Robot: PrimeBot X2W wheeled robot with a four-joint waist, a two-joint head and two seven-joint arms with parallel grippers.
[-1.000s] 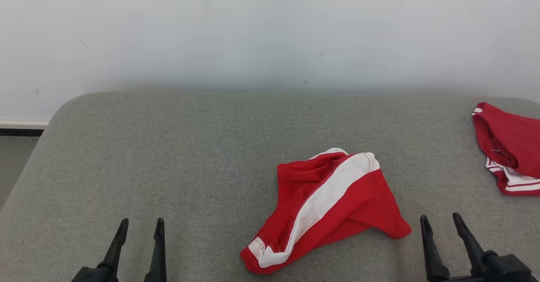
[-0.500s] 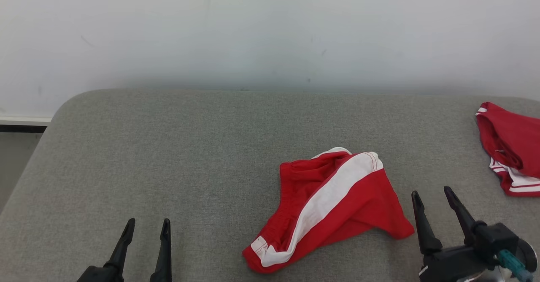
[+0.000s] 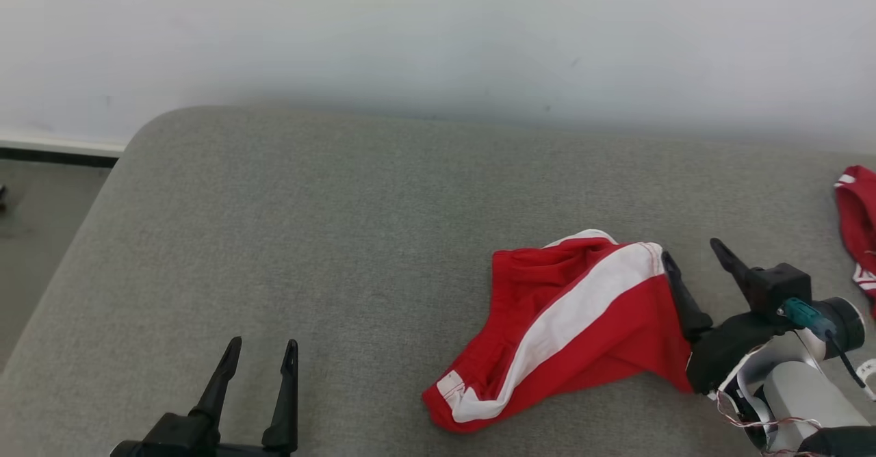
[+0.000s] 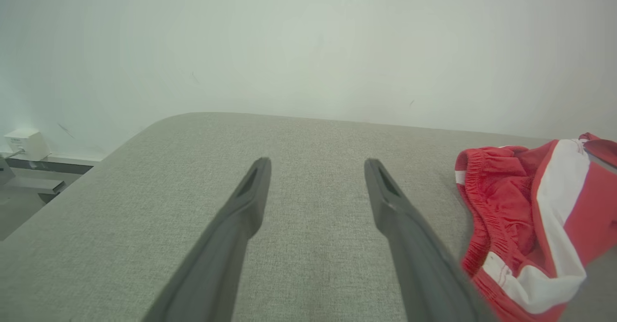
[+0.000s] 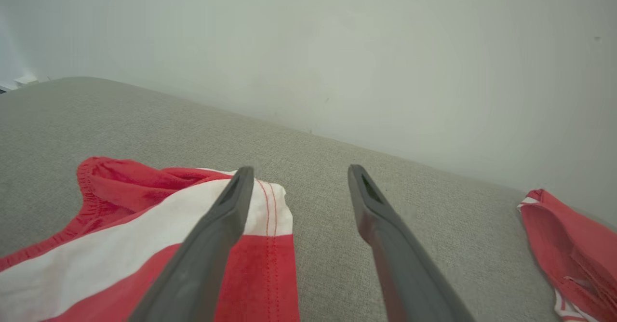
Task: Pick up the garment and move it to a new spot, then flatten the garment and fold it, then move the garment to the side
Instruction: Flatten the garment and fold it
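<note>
Garment [image 3: 568, 327]: red shorts with a broad white stripe, lying crumpled on the grey worktop [image 3: 308, 238], right of centre in the head view, with the elastic waistband towards the left.
Worktop: grey fabric-covered surface with rounded corners, set against a plain white wall [image 3: 438, 33].
Left end effector [image 3: 264, 342]: low at the near left, fingers spread wide, holding nothing, over bare worktop and well apart from the garment.
Right end effector [image 3: 690, 248]: at the garment's right edge, fingers spread wide, gripping nothing. One finger lies over the stitched end of the white stripe and the other over bare worktop. Whether it touches the cloth cannot be told.
Second garment [image 3: 859, 224]: another red piece with white trim at the worktop's far right, apart from the first.
</note>
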